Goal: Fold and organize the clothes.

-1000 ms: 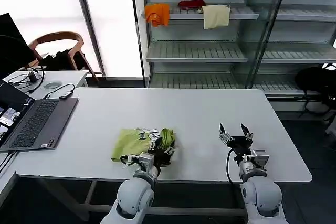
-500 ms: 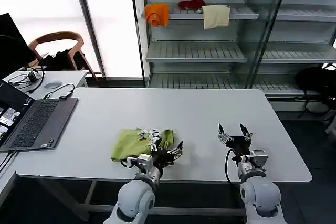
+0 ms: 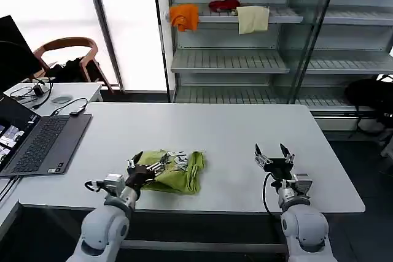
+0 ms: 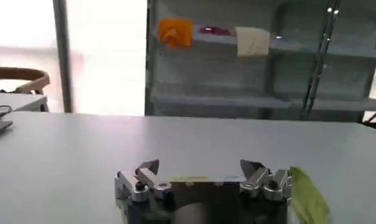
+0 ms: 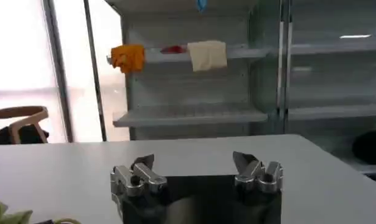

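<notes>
Now the left gripper (image 3: 146,166), spread, has swung to the T-shirt's (image 3: 175,171) left edge; right gripper (image 3: 274,154) unmoved, spread.

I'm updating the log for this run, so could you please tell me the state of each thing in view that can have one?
T-shirt: bunched in a loose heap on the table, not neatly folded.
Left gripper: open, at the shirt's left edge, holding nothing.
Right gripper: open, empty, over bare table to the right of the shirt.
Laptop: lid open, on the table's left end.
</notes>
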